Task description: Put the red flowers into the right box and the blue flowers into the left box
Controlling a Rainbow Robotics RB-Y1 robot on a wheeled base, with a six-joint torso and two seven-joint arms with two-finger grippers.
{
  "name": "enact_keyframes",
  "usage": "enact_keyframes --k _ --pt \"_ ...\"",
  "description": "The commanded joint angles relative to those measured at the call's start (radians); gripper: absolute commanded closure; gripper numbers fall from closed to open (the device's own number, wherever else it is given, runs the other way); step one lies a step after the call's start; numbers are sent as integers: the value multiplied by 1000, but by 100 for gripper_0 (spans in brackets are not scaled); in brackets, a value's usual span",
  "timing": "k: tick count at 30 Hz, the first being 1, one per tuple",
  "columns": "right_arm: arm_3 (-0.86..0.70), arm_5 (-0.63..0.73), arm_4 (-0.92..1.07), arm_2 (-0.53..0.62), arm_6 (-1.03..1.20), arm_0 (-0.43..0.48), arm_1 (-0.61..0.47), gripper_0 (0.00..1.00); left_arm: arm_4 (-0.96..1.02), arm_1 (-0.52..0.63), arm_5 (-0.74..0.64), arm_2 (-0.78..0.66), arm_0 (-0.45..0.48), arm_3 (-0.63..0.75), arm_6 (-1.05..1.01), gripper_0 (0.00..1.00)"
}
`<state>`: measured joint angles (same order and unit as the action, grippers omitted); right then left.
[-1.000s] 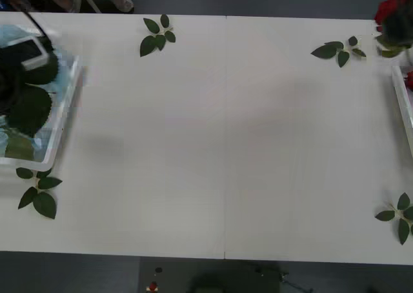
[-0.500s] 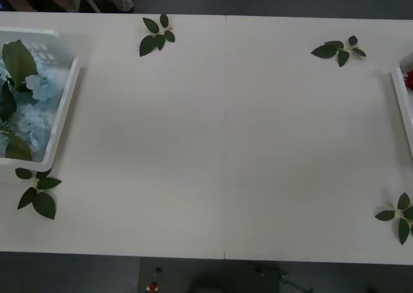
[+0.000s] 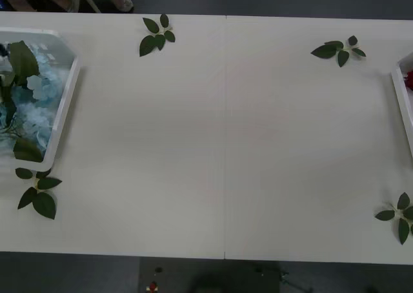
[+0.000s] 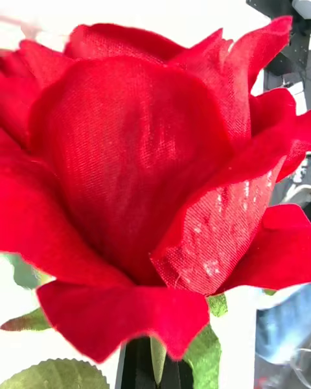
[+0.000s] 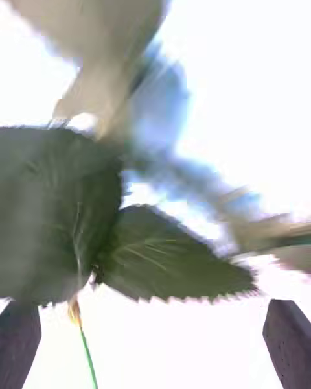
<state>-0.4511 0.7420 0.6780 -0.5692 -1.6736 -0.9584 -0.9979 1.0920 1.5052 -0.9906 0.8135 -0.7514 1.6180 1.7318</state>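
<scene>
The left box (image 3: 64, 106) stands at the table's left edge with pale-blue flowers (image 3: 35, 106) and dark leaves lying in it. At the right edge, the right box (image 3: 401, 109) shows as a white rim with a bit of red (image 3: 409, 80) inside. In the right wrist view a red rose (image 4: 142, 175) sits very close to the camera, and my right gripper (image 4: 149, 366) is shut on its stem just below the bloom. My left gripper (image 5: 155, 343) is open, its dark fingers (image 5: 19, 343) at the two corners. Big green leaves (image 5: 58, 207) and a blurred blue flower (image 5: 162, 110) lie just beyond them.
Loose green leaf sprigs lie on the white table at the far left (image 3: 157, 35), far right (image 3: 338, 50), near left by the box corner (image 3: 39, 193) and near right (image 3: 398, 215). The table's front edge runs along the bottom of the front view.
The left arm over the left box and the rose at the far right have left the front view. The blue flowers now lie in the left box, shifted slightly since half a second ago.
</scene>
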Motion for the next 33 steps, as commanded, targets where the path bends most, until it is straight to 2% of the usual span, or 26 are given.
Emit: enact_keyframes --k 1,3,4,7,9,11,13,15,18,21,25,29,33 --pt "-9 -39 -25 -3 72 -29 12 100 302 79 -3 -131 -39 71 212 0" --pt "-9 -69 -28 -1 72 -29 16 98 470 41 -10 -157 -39 82 255 0" --pt "-9 -79 -28 -1 71 -29 16 78 529 9 -2 -159 -37 92 259 0" --pt "-9 -87 -28 -1 57 -29 16 42 637 -120 67 -160 -3 123 267 0" --pt "-9 -89 -26 -1 48 -29 16 33 678 -207 153 -162 43 143 284 0" --pt "-9 -87 -12 -1 40 -29 16 30 672 -273 245 -166 89 168 321 0" --pt "-12 -87 35 -3 11 -29 16 28 617 -375 414 -178 173 204 393 0" --pt "-23 -84 95 0 -49 -29 13 26 566 -445 492 -198 228 221 442 0" --pt "-60 -33 242 43 -158 -29 7 25 513 -513 504 -267 297 250 497 0" --pt "-141 94 433 143 -319 -28 -8 25 513 -484 504 -343 360 313 558 0" --pt "-215 293 710 242 -482 -25 -59 25 631 -388 509 -349 366 387 563 0" --pt "-274 435 927 275 -663 -25 -82 25 687 -352 518 -349 353 411 575 0" --pt "-360 488 1106 272 -822 0 -62 25 672 -378 518 -349 339 408 589 0"
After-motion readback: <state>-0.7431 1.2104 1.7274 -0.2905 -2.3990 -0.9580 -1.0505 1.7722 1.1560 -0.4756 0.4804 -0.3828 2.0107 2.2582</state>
